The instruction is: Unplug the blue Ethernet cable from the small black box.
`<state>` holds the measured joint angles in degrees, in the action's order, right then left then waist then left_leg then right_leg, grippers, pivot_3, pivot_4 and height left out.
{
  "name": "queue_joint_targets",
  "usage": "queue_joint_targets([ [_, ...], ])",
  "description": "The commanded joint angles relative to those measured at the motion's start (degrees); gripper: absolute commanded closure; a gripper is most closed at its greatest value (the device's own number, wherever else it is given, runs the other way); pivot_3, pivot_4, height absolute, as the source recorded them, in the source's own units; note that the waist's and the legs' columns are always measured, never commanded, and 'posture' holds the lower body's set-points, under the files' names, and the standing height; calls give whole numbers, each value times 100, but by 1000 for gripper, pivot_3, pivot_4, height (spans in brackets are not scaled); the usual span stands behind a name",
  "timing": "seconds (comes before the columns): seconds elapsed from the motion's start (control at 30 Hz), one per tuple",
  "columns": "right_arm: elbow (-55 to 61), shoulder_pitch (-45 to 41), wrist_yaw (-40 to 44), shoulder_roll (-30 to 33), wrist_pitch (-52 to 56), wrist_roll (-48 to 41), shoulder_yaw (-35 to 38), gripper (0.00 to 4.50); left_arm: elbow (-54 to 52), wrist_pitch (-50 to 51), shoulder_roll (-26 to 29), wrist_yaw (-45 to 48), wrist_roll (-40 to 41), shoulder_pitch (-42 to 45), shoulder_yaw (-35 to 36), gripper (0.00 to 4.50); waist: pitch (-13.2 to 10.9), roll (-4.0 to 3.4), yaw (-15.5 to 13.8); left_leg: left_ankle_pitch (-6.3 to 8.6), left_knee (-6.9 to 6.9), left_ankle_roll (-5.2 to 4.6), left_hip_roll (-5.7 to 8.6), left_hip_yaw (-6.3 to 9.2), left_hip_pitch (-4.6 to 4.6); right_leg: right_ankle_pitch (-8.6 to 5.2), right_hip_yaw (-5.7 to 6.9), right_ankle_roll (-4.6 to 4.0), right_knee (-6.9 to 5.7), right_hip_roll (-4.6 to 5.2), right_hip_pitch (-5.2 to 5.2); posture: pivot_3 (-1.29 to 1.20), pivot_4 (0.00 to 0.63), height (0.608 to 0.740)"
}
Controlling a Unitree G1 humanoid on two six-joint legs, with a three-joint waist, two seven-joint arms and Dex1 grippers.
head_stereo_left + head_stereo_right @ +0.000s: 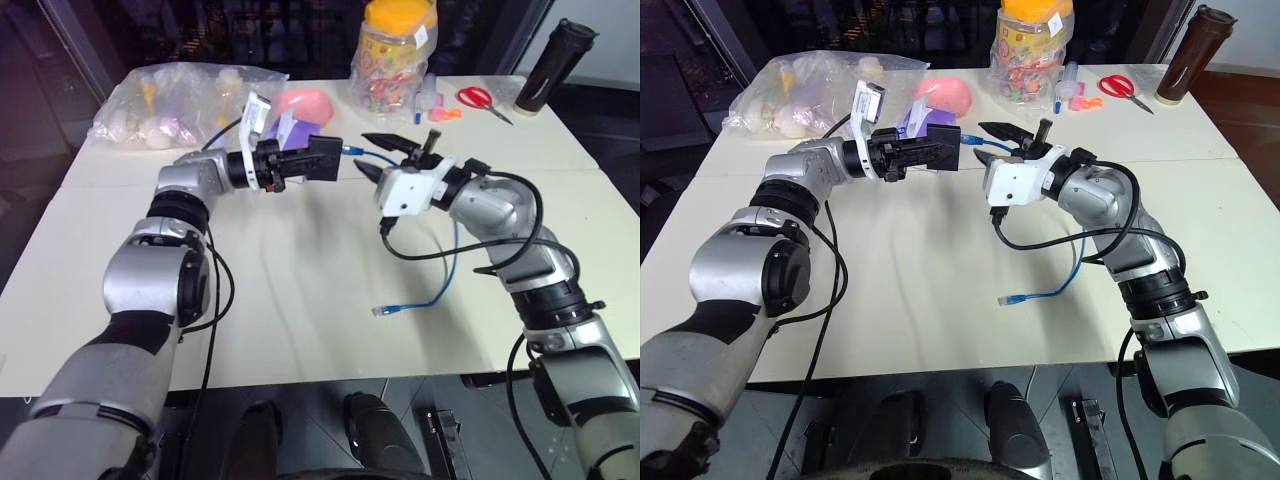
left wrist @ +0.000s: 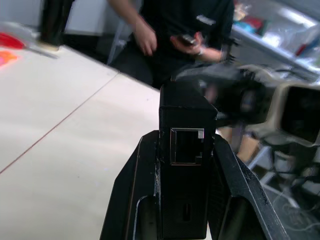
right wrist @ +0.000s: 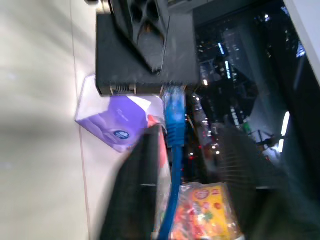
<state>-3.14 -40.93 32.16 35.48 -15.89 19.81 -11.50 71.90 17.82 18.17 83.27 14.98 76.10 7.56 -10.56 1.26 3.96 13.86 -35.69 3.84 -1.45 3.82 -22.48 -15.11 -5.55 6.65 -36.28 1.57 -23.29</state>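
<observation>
The small matte black box (image 1: 322,158) was clamped in the closed left end effector (image 1: 318,160) above the cream bench (image 1: 300,290). The thin bright blue Ethernet cable (image 1: 445,275) was still plugged into it, judging by the right wrist view, so the unplugging was not yet done. The right end effector (image 1: 385,157) stood parted around the plug end, gripping nothing. Farther back, a clear plastic bag (image 1: 165,100) held pale items, and a yellow-lidded clear jar (image 1: 395,50) held colourful sweets.
</observation>
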Motion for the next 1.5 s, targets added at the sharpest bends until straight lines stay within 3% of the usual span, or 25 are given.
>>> queue_joint_targets([
  [0.03,1136,677,194,-93,1618,-910,869,746,-55,10,87,-6,49,21,172,3979,0,0,-30,0,0,0,0,2,-2,0,1,0,0,0,0,0,150,740],
  [0.07,1496,952,267,-197,2233,-1271,1096,231,-41,83,90,-29,95,21,234,3979,1,2,-53,0,-1,0,0,5,-4,0,2,0,0,0,2,0,150,740],
  [0.1,1906,1201,341,-352,2912,-1764,1296,55,-34,149,90,-35,136,31,291,3979,1,2,-73,0,0,0,0,11,-4,0,6,0,2,-1,6,0,150,740],
  [0.23,3474,1702,-160,-1502,5578,-4310,2158,55,-70,309,38,99,155,84,380,3979,1,1,-76,0,-2,-1,-1,16,-2,0,6,0,-10,-2,5,0,150,740],
  [0.37,3958,1888,-1267,-2823,6783,-6509,2793,55,-162,633,-64,353,257,149,441,3979,1,2,-73,1,-19,-1,-2,25,6,-1,11,-2,-42,-6,6,0,150,740],
  [0.4,3923,2002,-1442,-3056,6868,-6679,2795,55,-254,669,-107,535,218,128,346,3979,1,2,-75,1,-26,-1,-2,29,7,-1,15,-3,-50,-7,9,0,150,740],
  [0.5,3727,1980,-1867,-3319,6807,-6897,2861,55,-595,1008,-171,907,288,54,135,3979,1,1,-87,1,-43,-1,-1,29,6,-2,14,-4,-64,-6,9,0,150,740],
  [0.7,3536,1851,-2144,-3174,6590,-7045,2759,55,-1130,1581,-122,923,709,-120,-21,3979,2,0,-95,1,-35,-2,-1,25,6,-3,9,-2,-62,-6,4,0,150,740],
  [1.5,3274,1765,-2194,-2791,5973,-7222,2346,55,-2068,2271,-34,923,1425,-665,-501,3979,2,0,-4,1,-33,-2,-2,26,2,-4,10,-3,-60,-7,-1,0,150,740],
])
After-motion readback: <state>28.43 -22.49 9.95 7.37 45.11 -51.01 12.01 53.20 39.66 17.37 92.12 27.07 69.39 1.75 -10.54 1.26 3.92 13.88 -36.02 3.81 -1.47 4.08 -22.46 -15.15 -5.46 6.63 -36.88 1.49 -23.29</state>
